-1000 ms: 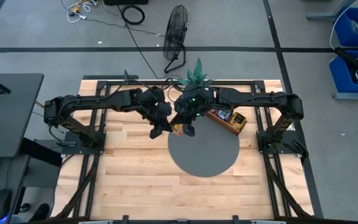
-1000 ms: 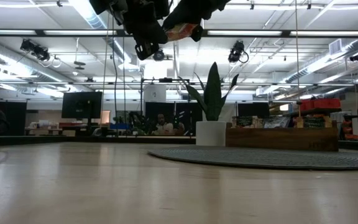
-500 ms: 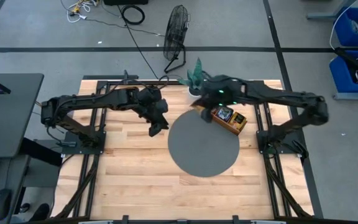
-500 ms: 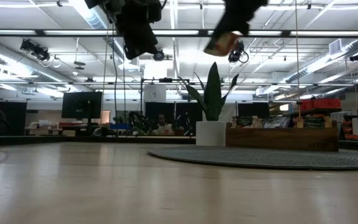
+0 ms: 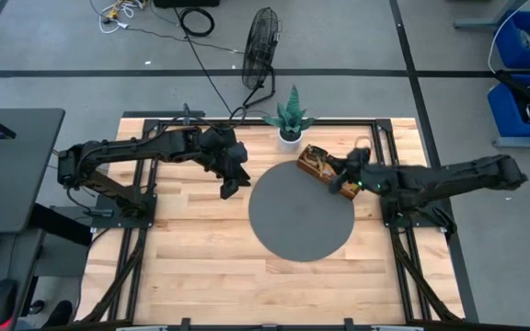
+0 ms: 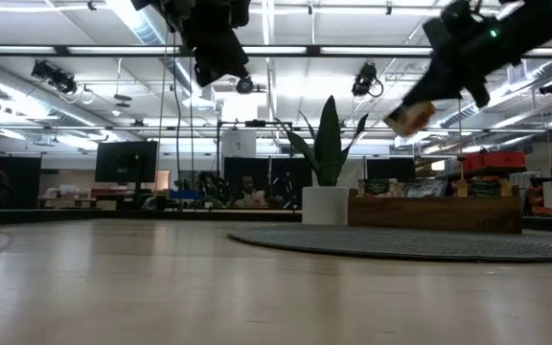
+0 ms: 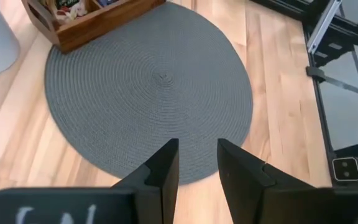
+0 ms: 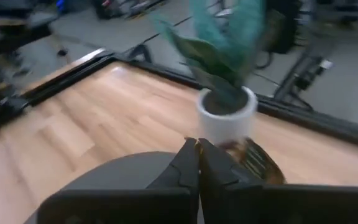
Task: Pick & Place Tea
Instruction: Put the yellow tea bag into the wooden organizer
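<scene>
My right gripper [image 6: 418, 103] is shut on an orange-yellow tea sachet [image 6: 408, 118] and hangs above the long wooden tray [image 5: 325, 170], which stands at the far right rim of the round grey mat [image 5: 302, 216]. More tea sachets [image 7: 73, 6] stand in the tray's compartments. My left gripper [image 7: 197, 144] is open with nothing between its fingers, high above the mat's left edge [image 5: 231, 187]. My right gripper pinches the sachet's upper edge [image 6: 414, 108] between its two fingers. The fingers come from the table's right side and slant down. The sachet hangs tilted below the fingertips, clear above the tray [image 6: 434, 213].
A green plant in a white pot [image 5: 288, 119] stands at the table's far edge, just left of the tray. The black frame rails [image 5: 389, 198] run along the table's sides. Bare wood lies near the front edge [image 5: 247, 285].
The two grippers met above the mat's far left edge with the sachet between them. My right gripper has since swung toward the table's right edge and down, turning as it went, and carries the sachet over the tray. My left gripper stays in place without it.
</scene>
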